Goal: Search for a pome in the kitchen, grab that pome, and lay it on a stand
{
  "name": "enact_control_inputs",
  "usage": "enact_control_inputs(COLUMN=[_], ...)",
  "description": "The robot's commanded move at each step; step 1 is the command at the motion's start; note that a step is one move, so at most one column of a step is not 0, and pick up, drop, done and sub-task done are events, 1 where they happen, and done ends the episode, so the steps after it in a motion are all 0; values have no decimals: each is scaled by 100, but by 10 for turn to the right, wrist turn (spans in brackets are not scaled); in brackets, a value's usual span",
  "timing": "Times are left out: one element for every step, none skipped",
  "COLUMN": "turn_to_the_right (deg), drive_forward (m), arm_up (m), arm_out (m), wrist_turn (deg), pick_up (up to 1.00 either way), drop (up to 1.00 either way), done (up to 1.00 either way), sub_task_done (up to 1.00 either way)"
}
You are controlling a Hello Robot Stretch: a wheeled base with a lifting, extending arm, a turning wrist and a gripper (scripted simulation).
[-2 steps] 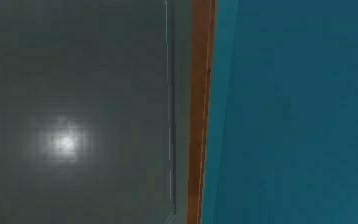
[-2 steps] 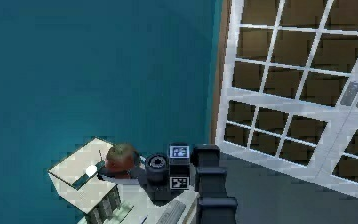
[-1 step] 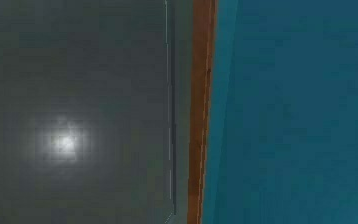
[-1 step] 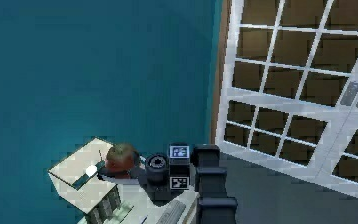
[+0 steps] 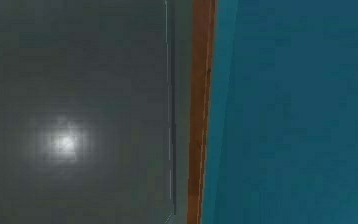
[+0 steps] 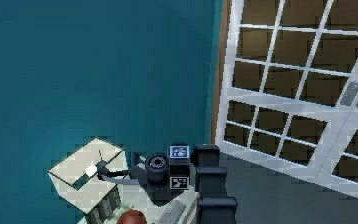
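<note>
The dark arm (image 6: 215,190) rises from the arm side view's bottom edge, with two white marker squares (image 6: 179,153) at its end. Left of them is the gripper (image 6: 112,170), its thin fingers reaching over a pale, boxy, glassy-topped stand (image 6: 79,180). That surface lies right behind the fingers, so I cannot tell whether the gripper holds anything. A small white spot (image 6: 90,172) shows on the stand by the fingertips. A reddish-brown round blob (image 6: 132,216) sits at the bottom edge, below the gripper's body.
A teal wall (image 6: 107,70) stands behind the stand. A white-framed glazed door (image 6: 297,80) takes up the arm side view's right. In the forward view, grey floor (image 5: 77,110) lies left of an orange-brown wooden strip (image 5: 200,110), with a teal wall (image 5: 297,110) close at the right.
</note>
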Motion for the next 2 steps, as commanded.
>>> enact_control_inputs(turn_to_the_right=[0,0], drive_forward=[0,0], arm_up=[10,0], arm_out=[0,-8], wrist_turn=[0,0], pick_up=[0,0], drop=[0,0], done=[0,0], sub_task_done=[0,0])
